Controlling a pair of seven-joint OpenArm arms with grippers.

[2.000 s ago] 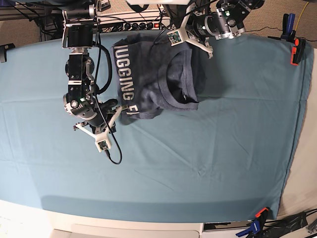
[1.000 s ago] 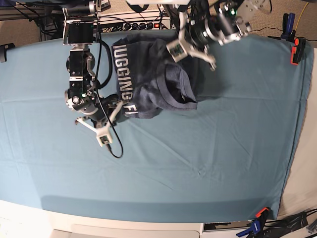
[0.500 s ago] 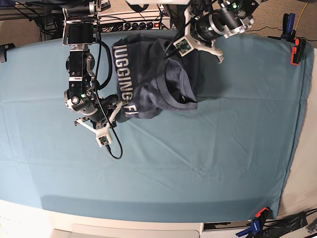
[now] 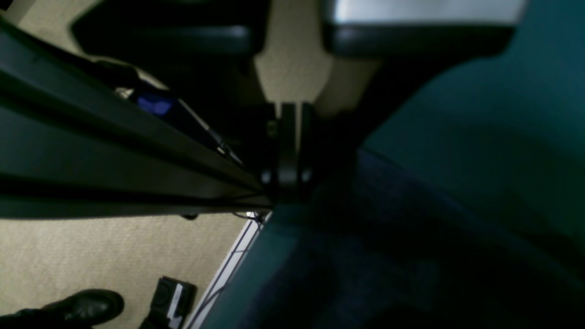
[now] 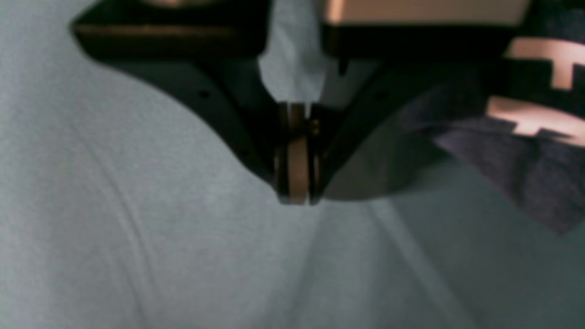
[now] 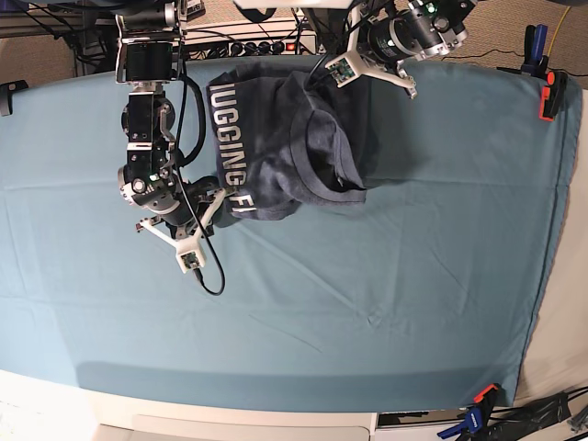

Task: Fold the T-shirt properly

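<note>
Lying bunched at the worktop's [image 6: 386, 303] far edge, T-shirt [image 6: 276, 147] w/ lettering side up, collar folded over. Risk, as a guess: dragging the heap off the back edge if left gripper [image 4: 289, 176] pulls from there, or smearing it flatter instead of unfolding, since right gripper [image 6: 213, 197] sits at the hem corner. Both sets of jaws pressed together, nothing seen between. Left wrist view alone shows floor below the edge; right wrist view shows cloth under the tips.

T-shirt [image 6: 276, 147] lettering partly folded under — left wrist view dark, blurred
</note>
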